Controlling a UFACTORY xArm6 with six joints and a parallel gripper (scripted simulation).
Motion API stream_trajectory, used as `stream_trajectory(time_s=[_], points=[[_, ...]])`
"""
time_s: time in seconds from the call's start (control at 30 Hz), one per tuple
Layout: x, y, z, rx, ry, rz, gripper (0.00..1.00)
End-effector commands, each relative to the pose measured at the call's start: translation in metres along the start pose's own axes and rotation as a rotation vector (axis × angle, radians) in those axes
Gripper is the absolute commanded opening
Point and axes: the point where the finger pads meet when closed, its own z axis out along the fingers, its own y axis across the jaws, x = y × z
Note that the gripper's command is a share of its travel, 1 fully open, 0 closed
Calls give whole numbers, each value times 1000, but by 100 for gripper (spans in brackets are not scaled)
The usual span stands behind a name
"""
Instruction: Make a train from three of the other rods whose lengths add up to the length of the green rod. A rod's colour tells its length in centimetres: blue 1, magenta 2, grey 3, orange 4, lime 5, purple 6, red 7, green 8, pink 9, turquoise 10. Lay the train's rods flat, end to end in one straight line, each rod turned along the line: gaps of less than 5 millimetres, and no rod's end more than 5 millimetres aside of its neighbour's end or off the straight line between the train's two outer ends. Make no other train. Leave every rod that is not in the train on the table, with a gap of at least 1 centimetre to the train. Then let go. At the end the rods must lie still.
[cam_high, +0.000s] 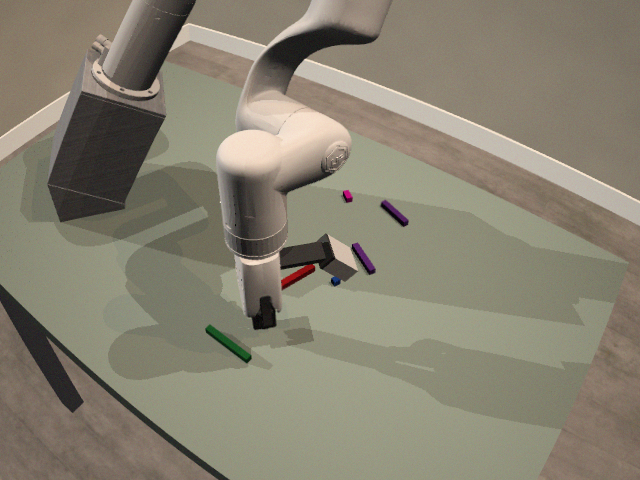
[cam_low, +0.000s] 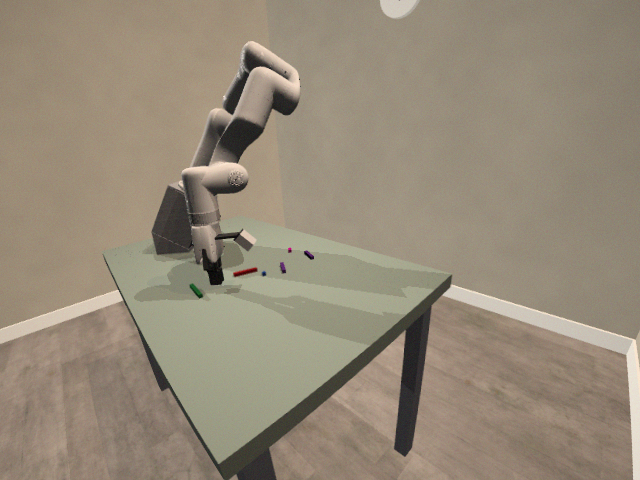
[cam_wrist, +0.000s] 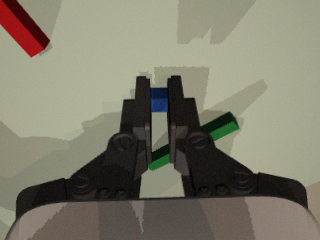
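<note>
My gripper is shut on a blue rod, above the table and beside the green rod. A second blue rod lies on the table, near one end of the red rod. The arm hides part of the red rod in the top view. One purple rod lies beyond that blue rod, another purple rod farther back. A magenta rod lies near the farther purple one. No rods lie joined end to end.
The arm's base block stands at the back left of the green-grey table. The pale camera block on the arm's wrist hangs over the table near the nearer purple rod.
</note>
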Motion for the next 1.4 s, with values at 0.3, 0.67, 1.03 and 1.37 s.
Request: stream_trajectory(time_s=[0.3, 0.67, 1.03, 1.37], points=[[0, 1, 2, -2, 1, 0, 4], [0, 1, 9, -2, 1, 0, 4], [0, 1, 11, -2, 1, 0, 4], [0, 1, 11, -2, 1, 0, 4]])
